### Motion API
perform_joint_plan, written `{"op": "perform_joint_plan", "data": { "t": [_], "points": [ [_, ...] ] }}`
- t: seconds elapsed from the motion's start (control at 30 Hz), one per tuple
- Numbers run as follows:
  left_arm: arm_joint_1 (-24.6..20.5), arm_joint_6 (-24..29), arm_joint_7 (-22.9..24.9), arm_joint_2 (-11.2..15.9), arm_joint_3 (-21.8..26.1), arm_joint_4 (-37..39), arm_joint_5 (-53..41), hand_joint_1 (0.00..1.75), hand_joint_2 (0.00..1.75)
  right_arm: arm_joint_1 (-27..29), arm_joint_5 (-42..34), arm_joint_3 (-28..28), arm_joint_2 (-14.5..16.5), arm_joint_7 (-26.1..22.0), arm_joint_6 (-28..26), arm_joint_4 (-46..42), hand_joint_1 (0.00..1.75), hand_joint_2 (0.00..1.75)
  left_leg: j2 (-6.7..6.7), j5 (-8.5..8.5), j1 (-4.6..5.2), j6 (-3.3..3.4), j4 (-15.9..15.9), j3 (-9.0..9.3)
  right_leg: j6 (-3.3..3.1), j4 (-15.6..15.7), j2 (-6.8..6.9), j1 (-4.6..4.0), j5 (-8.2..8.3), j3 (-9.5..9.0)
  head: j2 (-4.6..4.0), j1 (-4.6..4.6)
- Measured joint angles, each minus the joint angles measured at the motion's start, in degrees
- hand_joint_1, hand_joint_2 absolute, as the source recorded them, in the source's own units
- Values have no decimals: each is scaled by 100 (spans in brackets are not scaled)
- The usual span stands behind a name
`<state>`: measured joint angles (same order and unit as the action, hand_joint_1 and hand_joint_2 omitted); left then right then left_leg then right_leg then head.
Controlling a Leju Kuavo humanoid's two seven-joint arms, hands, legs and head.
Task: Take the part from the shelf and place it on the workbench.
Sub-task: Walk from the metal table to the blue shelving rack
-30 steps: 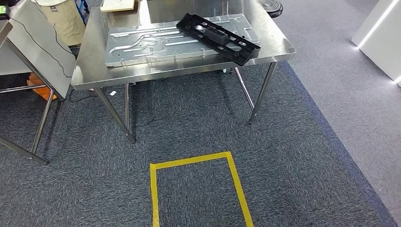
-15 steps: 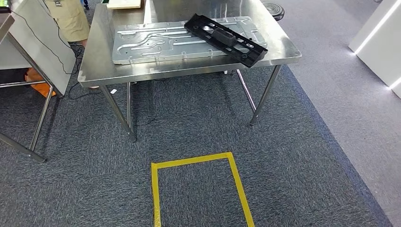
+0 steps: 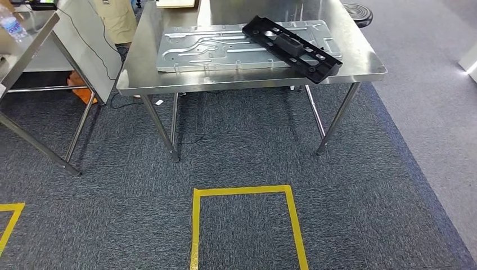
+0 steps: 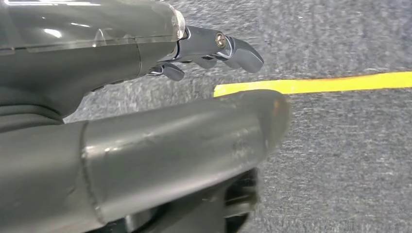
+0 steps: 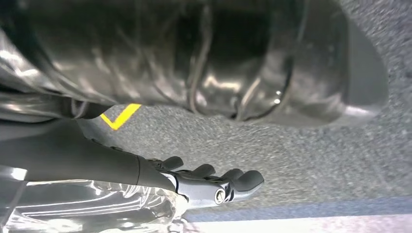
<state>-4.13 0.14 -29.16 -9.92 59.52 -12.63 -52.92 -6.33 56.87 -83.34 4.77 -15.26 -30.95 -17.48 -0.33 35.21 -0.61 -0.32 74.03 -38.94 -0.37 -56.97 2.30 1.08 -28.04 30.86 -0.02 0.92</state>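
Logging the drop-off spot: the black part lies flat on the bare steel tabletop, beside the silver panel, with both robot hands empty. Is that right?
Not quite. The head view shows the black part lying diagonally on top of the silver panel, not beside it on the workbench. The rest holds: the left hand and right hand hold nothing.

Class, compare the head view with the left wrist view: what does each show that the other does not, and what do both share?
Head view alone: a steel workbench bearing a grey metal sheet with a black part lying across it. Left wrist view alone: the left robot hand, empty, fingers apart, hanging above the floor. Both share the grey carpet and yellow tape.
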Motion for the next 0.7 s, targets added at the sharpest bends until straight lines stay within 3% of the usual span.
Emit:
{"op": "perform_joint_plan", "data": {
  "t": [0.03, 0.07, 0.13, 0.17, 0.2, 0.27, 0.33, 0.4, 0.47, 0.5, 0.53, 0.57, 0.63, 0.7],
  "points": [
    [8, 2, 2, 0, 4, 0, -1, 0, 0, -3, 4, 1, -1, -11, 0, 11, 0, 0, 18, -143, -1, 8, -182, 89, 6, -1, 55, -3, -5, -7, 0, 0],
    [10, 3, 3, 0, 7, 0, -3, 0, 0, -8, 9, 2, -1, -25, 0, 28, 0, 0, 75, -353, 4, 31, -570, 288, 17, -1, 108, -5, -12, -21, 0, 0],
    [-9, 5, 2, 1, 10, 0, -14, 0, 0, -14, 33, 5, -1, -60, 0, 71, 0, 0, 323, -660, 51, 111, -1400, 707, 58, -2, 211, -24, -33, -56, 0, -1],
    [-21, 5, 1, 1, 11, 0, -20, 0, 0, -16, 57, 11, -3, -77, 0, 93, 0, 0, 410, -719, 80, 151, -1637, 818, 89, -3, 262, -32, -45, -71, 0, -1],
    [-28, 6, -1, 1, 13, 0, -24, 0, 0, -18, 87, 24, -7, -93, 0, 111, 0, 0, 441, -715, 105, 180, -1722, 845, 120, -1, 313, -38, -54, -84, 0, -1],
    [-14, 5, -4, 2, 16, 0, -25, 0, 0, -31, 148, 71, -17, -116, 0, 139, 0, 0, 313, -750, 97, 232, -1757, 845, 185, 13, 395, -36, -70, -121, 0, -1],
    [-1, 5, -5, 0, 19, 0, -24, 0, 0, -40, 191, 120, -29, -133, 0, 167, 0, 0, 196, -810, 64, 300, -1821, 879, 241, -162, 205, -21, -226, -81, 0, -3],
    [-9, 6, -7, -3, 19, 0, -26, 0, 0, -28, 228, 149, -43, -140, 0, 193, 0, 0, 78, -850, 59, 349, -1846, 882, 275, -789, -96, -3, -602, 194, 0, -4],
    [-10, 4, -8, -4, 19, 0, -33, 0, 0, -4, 297, 187, -54, -129, 0, 210, 0, 0, -65, -857, 74, 364, -1842, 873, 289, -1487, -193, 0, -872, 539, 0, -4],
    [-6, 4, -8, -4, 19, 0, -37, 0, 0, 6, 350, 219, -58, -115, 0, 217, 0, 0, -142, -855, 80, 364, -1836, 876, 290, -1604, -204, 0, -842, 614, 0, -3],
    [-4, 3, -9, -4, 20, 0, -40, 0, 0, 12, 407, 256, -59, -100, 0, 225, 0, 0, -219, -851, 82, 360, -1824, 882, 286, -1495, -217, 2, -693, 587, 0, -3],
    [-4, 3, -9, -4, 20, 0, -43, 0, 0, 15, 463, 296, -60, -84, 0, 232, 0, 0, -296, -842, 82, 351, -1808, 888, 277, -1185, -254, 7, -464, 465, 0, -4],
    [-12, 1, -12, -5, 21, 2, -51, 0, 0, 19, 570, 370, -62, -62, 0, 247, 0, 0, -434, -814, 85, 314, -1752, 869, 244, -437, -514, 31, -104, 165, 0, -4],
    [-23, -4, -16, -5, 21, 4, -61, 0, 0, 31, 671, 437, -64, -40, 0, 263, 0, 0, -565, -802, 79, 254, -1707, 810, 201, -95, -705, 31, -30, 38, 0, -3]
  ]
}}
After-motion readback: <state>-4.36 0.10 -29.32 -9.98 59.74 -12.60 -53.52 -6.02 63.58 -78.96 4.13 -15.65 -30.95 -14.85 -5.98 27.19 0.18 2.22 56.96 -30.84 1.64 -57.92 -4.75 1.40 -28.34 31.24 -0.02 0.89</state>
